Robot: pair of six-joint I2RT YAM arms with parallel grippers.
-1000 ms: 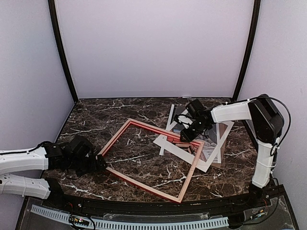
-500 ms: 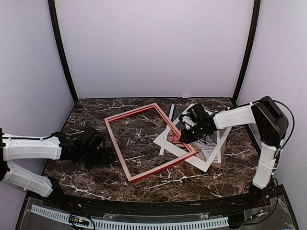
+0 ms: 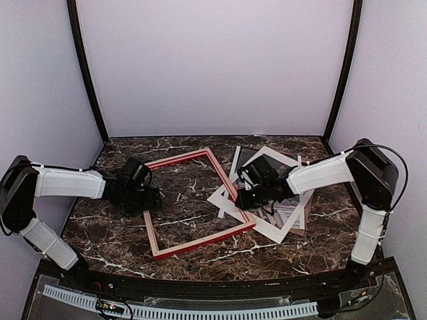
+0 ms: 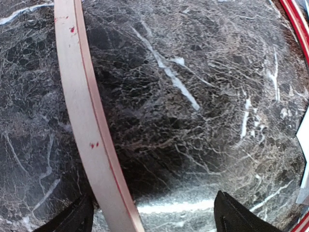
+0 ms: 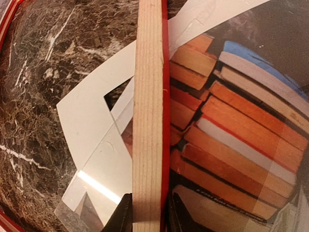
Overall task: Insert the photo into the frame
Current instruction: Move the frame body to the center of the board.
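The frame (image 3: 200, 241) lies on the marble table (image 3: 200, 267), red edge outward and pale wood side showing. My right gripper (image 3: 241, 199) is shut on its right rail; in the right wrist view the rail (image 5: 150, 121) runs between the two fingers (image 5: 121, 217) of the gripper (image 5: 149, 215). The photo (image 5: 231, 125), a picture of orange books, lies just right of that rail under a white mat (image 5: 91, 106). My left gripper (image 3: 148, 198) is open astride the left rail (image 4: 82, 116), which passes close to the left finger (image 4: 72, 220) of the gripper (image 4: 152, 212).
The white mat (image 3: 263, 227) and the photo (image 3: 288, 208) lie stacked on the right half of the table with a dark backing sheet (image 3: 248, 157) behind them. Purple walls close in the back and both sides.
The frame has turned and slid left across the table. My right gripper moved left with its rail. My left arm swung toward the back wall and slightly right, and its gripper now straddles the left rail.
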